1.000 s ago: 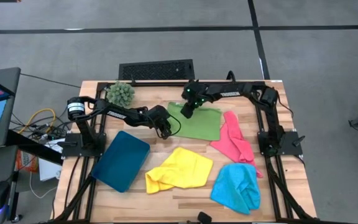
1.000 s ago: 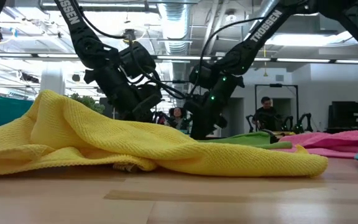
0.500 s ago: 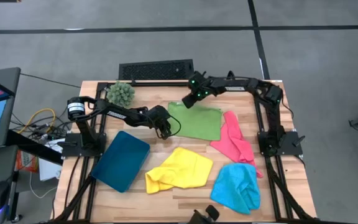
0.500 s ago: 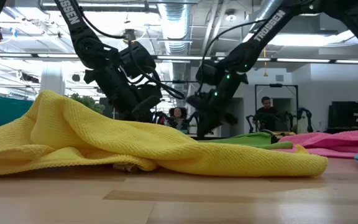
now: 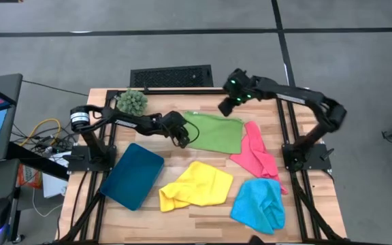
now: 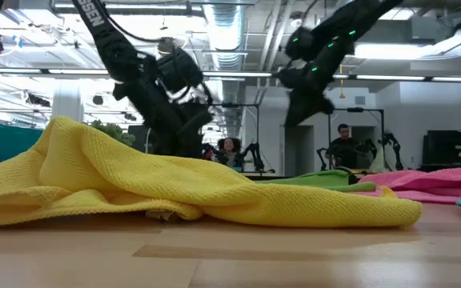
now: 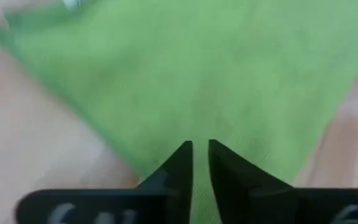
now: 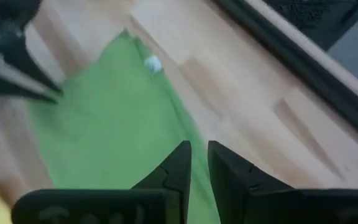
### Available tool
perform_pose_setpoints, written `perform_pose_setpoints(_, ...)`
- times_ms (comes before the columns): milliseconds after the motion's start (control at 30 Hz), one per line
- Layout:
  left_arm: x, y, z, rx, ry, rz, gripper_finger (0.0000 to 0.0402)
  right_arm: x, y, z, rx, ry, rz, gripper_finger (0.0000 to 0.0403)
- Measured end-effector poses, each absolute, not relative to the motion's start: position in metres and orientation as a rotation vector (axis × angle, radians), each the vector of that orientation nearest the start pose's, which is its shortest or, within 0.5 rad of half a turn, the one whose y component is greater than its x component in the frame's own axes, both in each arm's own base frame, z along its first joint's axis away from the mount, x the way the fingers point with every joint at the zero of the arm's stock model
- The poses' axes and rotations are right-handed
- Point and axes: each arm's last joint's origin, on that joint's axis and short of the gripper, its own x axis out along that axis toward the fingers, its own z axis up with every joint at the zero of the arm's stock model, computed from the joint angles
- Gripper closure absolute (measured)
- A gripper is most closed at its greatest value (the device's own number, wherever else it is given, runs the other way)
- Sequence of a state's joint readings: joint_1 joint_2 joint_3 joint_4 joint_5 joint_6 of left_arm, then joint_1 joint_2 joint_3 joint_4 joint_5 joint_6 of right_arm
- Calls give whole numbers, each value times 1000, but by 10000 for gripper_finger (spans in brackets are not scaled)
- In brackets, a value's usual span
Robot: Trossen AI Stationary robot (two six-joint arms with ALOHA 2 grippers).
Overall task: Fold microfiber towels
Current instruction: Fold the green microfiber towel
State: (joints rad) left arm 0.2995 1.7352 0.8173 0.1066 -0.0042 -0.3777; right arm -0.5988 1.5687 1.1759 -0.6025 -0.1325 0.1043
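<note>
Closest to the front edge of the wooden table [image 5: 203, 216], the crumpled yellow microfiber towel [image 5: 196, 185] and the bunched light blue microfiber towel [image 5: 258, 204] are just lying in heaps, so I'd guess they're waiting their turn. Sitting off to the left is the rigid dark teal rectangular tray [image 5: 132, 175], maybe where finished ones go, can't say for sure. Further back, the pink microfiber towel [image 5: 255, 155] is lying rumpled right beside the green microfiber towel [image 5: 216, 133], which is the only one spread flat, so that looks like the one being worked on.

The left gripper [image 5: 181, 135] is hanging low at the green towel's left edge, fingers nearly together with just a thin gap showing in its wrist view, and nothing green pinched between them as far as I can see. My read is it's either lining up on that edge or letting it go.

The right gripper [image 5: 227, 105] is hovering up off the table over the towel's far right corner, fingers also close together with a narrow slit, holding nothing. At the very back left the small spiky green plant ball [image 5: 133, 102] is sitting out of the way.
</note>
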Motion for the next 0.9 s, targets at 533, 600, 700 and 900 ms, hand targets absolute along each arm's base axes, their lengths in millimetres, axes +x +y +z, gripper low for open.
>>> perform_pose_setpoints(533,328,119,155,-559,482,378,249,219,-145,148,664,861,-594,324)
perform_pose_setpoints(600,328,128,143,-590,495,380,260,220,-145,141,674,893,-595,324)
perform_pose_setpoints(700,326,138,123,-633,538,413,275,222,-145,129,687,942,-594,324)
perform_pose_setpoints(900,320,157,101,-670,569,486,296,225,-146,122,701,957,-592,324)
